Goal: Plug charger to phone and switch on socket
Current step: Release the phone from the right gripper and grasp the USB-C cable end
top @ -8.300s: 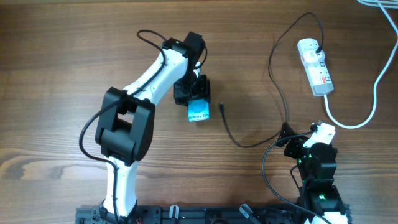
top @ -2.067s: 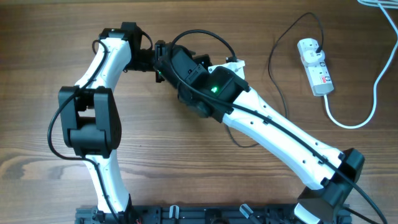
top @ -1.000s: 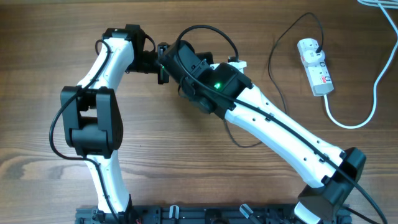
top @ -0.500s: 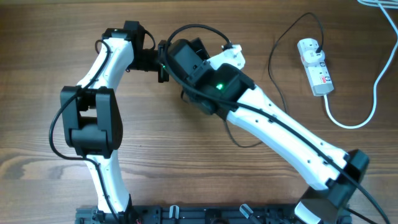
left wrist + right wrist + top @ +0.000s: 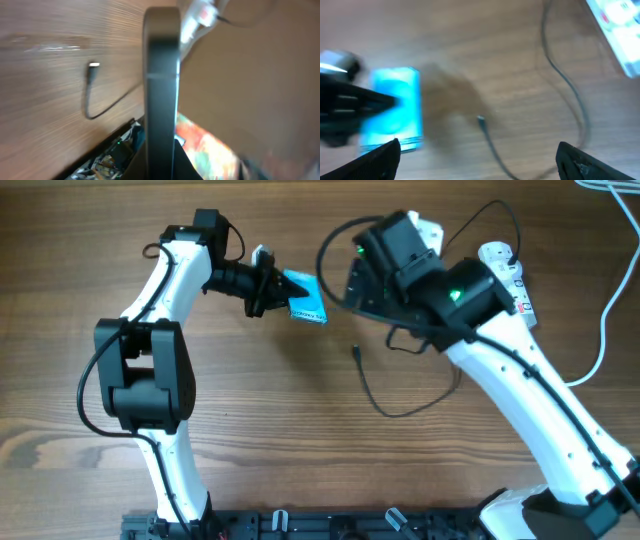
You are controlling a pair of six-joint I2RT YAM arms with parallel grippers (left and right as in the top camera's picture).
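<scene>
Both steps are undone: left gripper point(image 5: 270, 288) clamps the phone point(image 5: 306, 299) at upper centre, right gripper point(image 5: 480, 151) hangs open, empty, so next I must grab the charger point(image 5: 357, 353) tip lying mid-frame

Cyan-screened phone point(image 5: 307, 300), black charger point(image 5: 357, 353), white socket point(image 5: 500, 258) with red marks, brown wood-grain table point(image 5: 300, 470).

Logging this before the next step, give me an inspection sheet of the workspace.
Surface: wooden table, brown grain.
Job's things: phone held off the table, screen lit; charger tip loose on the wood, not in the phone; socket partly behind the right arm.
Clutter: nothing seen.
Pincers: left pincer shut on the phone; right pincer open, empty.
Cables: white cord loops from the socket.
Surroundings: electronics and a colourful thing past the table's edge.
</scene>
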